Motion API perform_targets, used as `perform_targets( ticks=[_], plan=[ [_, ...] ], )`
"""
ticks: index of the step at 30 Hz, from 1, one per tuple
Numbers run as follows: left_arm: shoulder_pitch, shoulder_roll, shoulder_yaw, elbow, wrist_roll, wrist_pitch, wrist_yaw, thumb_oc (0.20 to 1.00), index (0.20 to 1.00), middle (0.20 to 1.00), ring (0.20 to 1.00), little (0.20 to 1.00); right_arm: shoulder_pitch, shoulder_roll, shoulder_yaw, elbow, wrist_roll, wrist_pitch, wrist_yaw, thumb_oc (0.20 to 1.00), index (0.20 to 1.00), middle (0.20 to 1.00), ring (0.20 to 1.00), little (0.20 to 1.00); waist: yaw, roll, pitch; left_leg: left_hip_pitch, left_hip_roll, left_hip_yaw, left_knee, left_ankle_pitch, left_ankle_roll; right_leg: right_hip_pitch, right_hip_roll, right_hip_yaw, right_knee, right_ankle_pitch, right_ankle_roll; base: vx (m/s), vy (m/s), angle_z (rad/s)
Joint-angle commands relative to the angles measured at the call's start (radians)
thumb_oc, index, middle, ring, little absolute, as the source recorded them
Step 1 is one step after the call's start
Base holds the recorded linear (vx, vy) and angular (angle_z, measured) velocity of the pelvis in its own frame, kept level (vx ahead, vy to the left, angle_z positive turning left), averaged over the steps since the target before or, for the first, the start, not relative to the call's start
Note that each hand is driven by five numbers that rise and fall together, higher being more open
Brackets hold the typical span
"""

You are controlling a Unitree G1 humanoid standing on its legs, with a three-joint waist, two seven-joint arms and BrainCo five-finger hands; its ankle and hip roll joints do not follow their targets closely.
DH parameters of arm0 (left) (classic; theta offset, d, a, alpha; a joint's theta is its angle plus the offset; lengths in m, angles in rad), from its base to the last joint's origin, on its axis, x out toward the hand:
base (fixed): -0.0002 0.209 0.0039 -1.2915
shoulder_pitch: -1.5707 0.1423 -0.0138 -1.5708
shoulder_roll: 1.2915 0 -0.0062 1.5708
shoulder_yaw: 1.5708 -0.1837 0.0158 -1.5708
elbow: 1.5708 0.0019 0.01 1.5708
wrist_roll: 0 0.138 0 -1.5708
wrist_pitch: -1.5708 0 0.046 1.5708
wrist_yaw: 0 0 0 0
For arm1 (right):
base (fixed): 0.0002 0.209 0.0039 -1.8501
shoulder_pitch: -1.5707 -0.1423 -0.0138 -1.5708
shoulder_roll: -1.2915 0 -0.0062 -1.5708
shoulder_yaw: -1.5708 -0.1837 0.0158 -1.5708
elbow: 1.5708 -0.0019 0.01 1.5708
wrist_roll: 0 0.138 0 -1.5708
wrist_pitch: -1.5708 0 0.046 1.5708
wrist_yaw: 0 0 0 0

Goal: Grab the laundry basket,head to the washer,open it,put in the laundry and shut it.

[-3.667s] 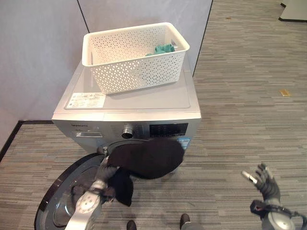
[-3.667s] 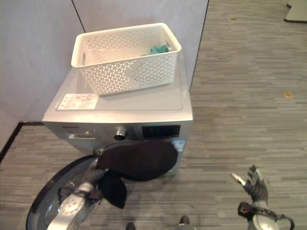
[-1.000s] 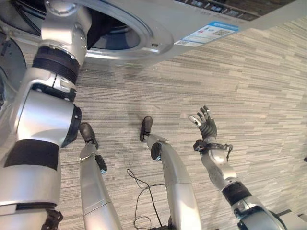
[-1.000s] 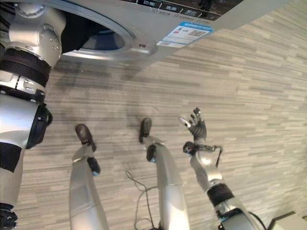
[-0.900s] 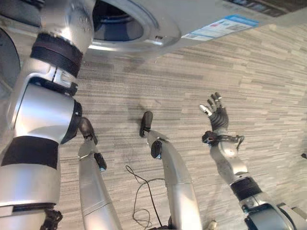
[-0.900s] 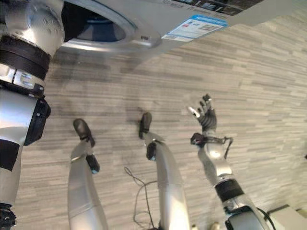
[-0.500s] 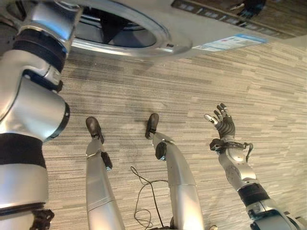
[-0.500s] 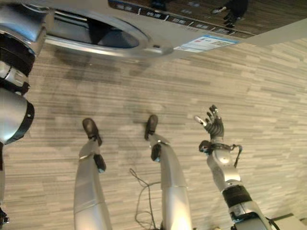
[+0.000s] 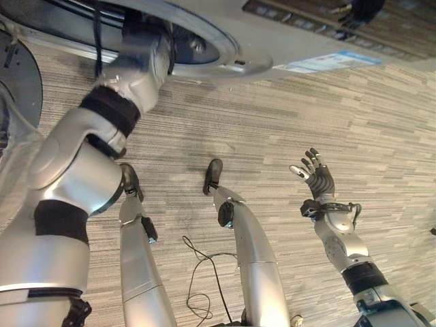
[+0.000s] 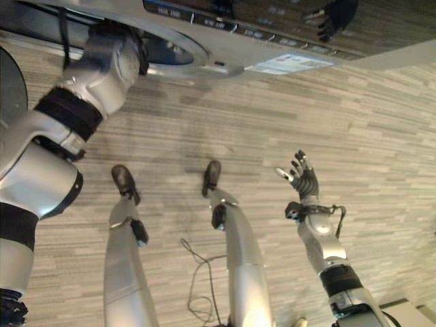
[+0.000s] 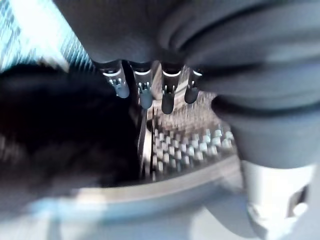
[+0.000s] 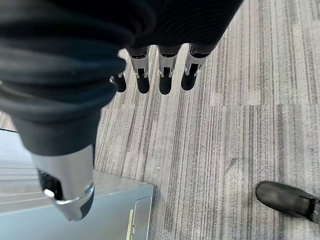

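The head camera looks steeply down past the front of the washer (image 9: pixel 286 41), whose silver face with its dark control strip and a blue-and-white label runs across the top of both eye views above the grey striped carpet (image 9: pixel 286 129). The robot's left arm reaches up from the lower left and goes through the round door opening (image 9: pixel 204 51), so that the left hand (image 11: pixel 150 85) is inside the machine; the wrist view from that arm shows its fingers (image 11: pixel 167 97) straight and side by side, curled round nothing, with the perforated metal drum wall (image 11: pixel 185 140) just past their tips. A dark garment (image 11: pixel 65 130) lies in the drum beside those fingers, a black mass against the drum wall; whether the fingertips touch it cannot be told. The open washer door (image 9: pixel 13 82) shows as a dark round edge at the far left of the left eye view. The right hand (image 9: pixel 316 178) is held up over the carpet at the right, well apart from the washer, its fingers spread and relaxed and holding nothing; its own wrist view shows the same straight fingers (image 12: pixel 165 80) over bare carpet, with a corner of the washer's grey body (image 12: pixel 75 210) below them
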Motion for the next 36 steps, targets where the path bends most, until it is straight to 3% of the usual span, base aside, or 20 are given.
perform_targets(
  ticks=[1, 6, 7, 9, 10, 12, 16, 20, 22, 25, 30, 36],
  plan=[
    [0.105, -0.089, 0.108, -0.02, -0.131, -0.061, 0.113, 1.0, 1.0, 1.0, 1.0, 1.0, 0.085, -0.004, -0.01, 0.026, -0.031, -0.012, 0.009, 1.0, 1.0, 1.0, 1.0, 1.0, -0.004, 0.029, -0.088, 0.08, 0.012, -0.011, -0.017, -0.092, 0.029, 0.152, 0.05, 0.024, -0.111, -0.064, 0.081, -0.01, 0.023, 0.1],
    [0.55, -0.139, 0.32, -0.374, -0.447, -0.243, 0.15, 1.0, 1.0, 1.0, 1.0, 1.0, 0.108, 0.069, 0.001, 0.061, -0.071, -0.029, -0.003, 1.0, 1.0, 1.0, 1.0, 1.0, 0.034, 0.031, -0.072, 0.226, -0.017, 0.019, -0.138, -0.028, 0.009, 0.29, 0.056, 0.002, -0.224, -0.02, 0.086, 0.0, 0.032, 0.04],
    [0.738, -0.109, 0.359, -0.528, -0.498, -0.272, 0.115, 1.0, 1.0, 1.0, 1.0, 1.0, 0.148, 0.098, -0.004, 0.099, -0.114, -0.008, 0.006, 1.0, 1.0, 1.0, 1.0, 1.0, 0.057, 0.041, -0.072, 0.29, -0.026, 0.026, -0.176, -0.012, 0.007, 0.35, 0.054, -0.015, -0.251, -0.011, 0.088, 0.04, 0.052, -0.04],
    [0.915, -0.083, 0.366, -0.637, -0.528, -0.269, 0.048, 1.0, 1.0, 1.0, 1.0, 1.0, 0.199, 0.113, -0.007, 0.134, -0.152, 0.018, 0.022, 1.0, 1.0, 1.0, 1.0, 1.0, 0.073, 0.045, -0.081, 0.361, -0.029, 0.032, -0.21, -0.003, 0.007, 0.412, 0.053, -0.024, -0.27, -0.008, 0.088, 0.05, 0.029, 0.0],
    [0.916, -0.083, 0.366, -0.637, -0.528, -0.268, 0.048, 1.0, 1.0, 1.0, 1.0, 1.0, 0.199, 0.113, -0.007, 0.133, -0.152, 0.018, 0.022, 1.0, 1.0, 1.0, 1.0, 1.0, 0.073, 0.044, -0.081, 0.363, -0.029, 0.032, -0.211, -0.002, 0.007, 0.413, 0.053, -0.024, -0.27, -0.008, 0.088, 0.07, 0.046, 0.12],
    [1.137, 0.003, 0.366, -0.721, -0.574, -0.252, -0.074, 1.0, 1.0, 1.0, 1.0, 1.0, 0.27, 0.097, -0.029, 0.182, -0.207, 0.063, 0.07, 1.0, 1.0, 1.0, 1.0, 1.0, 0.1, 0.059, -0.104, 0.457, -0.033, 0.034, -0.237, -0.002, 0.008, 0.503, 0.049, -0.03, -0.281, -0.011, 0.089, 0.1, 0.076, 0.21],
    [1.418, 0.019, 0.364, -0.639, -0.641, -0.227, -0.201, 1.0, 1.0, 1.0, 1.0, 1.0, 0.33, 0.097, -0.058, 0.353, -0.257, 0.083, 0.141, 1.0, 1.0, 1.0, 1.0, 1.0, 0.129, 0.081, -0.15, 0.689, -0.04, 0.057, -0.298, 0.002, 0.016, 0.724, 0.048, -0.031, -0.322, -0.008, 0.096, 0.17, 0.087, 0.1],
    [1.481, -0.037, 0.383, -0.535, -0.625, -0.219, -0.199, 1.0, 1.0, 1.0, 1.0, 1.0, 0.336, 0.107, -0.094, 0.444, -0.259, 0.079, 0.143, 1.0, 1.0, 1.0, 1.0, 1.0, 0.13, 0.094, -0.172, 0.821, -0.042, 0.071, -0.354, 0.016, 0.017, 0.836, 0.048, -0.025, -0.355, 0.0, 0.107, 0.13, 0.072, -0.02],
    [1.509, -0.138, 0.427, -0.393, -0.67, -0.208, -0.165, 1.0, 1.0, 1.0, 1.0, 1.0, 0.339, 0.131, -0.132, 0.499, -0.234, 0.076, 0.124, 1.0, 1.0, 1.0, 1.0, 1.0, 0.13, 0.107, -0.206, 0.934, -0.05, 0.091, -0.426, 0.039, 0.016, 0.929, 0.046, -0.016, -0.402, 0.024, 0.125, 0.11, 0.086, -0.06],
    [1.517, -0.206, 0.491, -0.328, -0.746, -0.216, -0.124, 1.0, 1.0, 1.0, 1.0, 1.0, 0.338, 0.154, -0.181, 0.502, -0.194, 0.07, 0.101, 1.0, 1.0, 1.0, 1.0, 1.0, 0.139, 0.123, -0.246, 1.014, -0.065, 0.112, -0.496, 0.069, 0.022, 1.001, 0.042, -0.016, -0.468, 0.064, 0.136, 0.1, 0.084, -0.14],
    [1.499, -0.278, 0.591, -0.267, -0.865, -0.247, -0.075, 1.0, 1.0, 1.0, 1.0, 1.0, 0.334, 0.164, -0.263, 0.443, -0.119, 0.049, 0.059, 1.0, 1.0, 1.0, 1.0, 1.0, 0.142, 0.138, -0.301, 1.092, -0.085, 0.129, -0.498, 0.03, 0.025, 1.1, 0.031, -0.01, -0.529, 0.071, 0.15, 0.1, 0.052, -0.09],
    [1.499, -0.279, 0.678, -0.239, -0.858, -0.271, -0.05, 1.0, 1.0, 1.0, 1.0, 1.0, 0.326, 0.117, -0.405, 0.224, -0.11, 0.006, -0.043, 1.0, 1.0, 1.0, 1.0, 1.0, 0.142, 0.143, -0.323, 1.16, -0.112, 0.134, -0.498, -0.025, 0.045, 1.161, 0.007, -0.002, -0.529, 0.061, 0.162, 0.1, 0.06, -0.05]
  ],
)
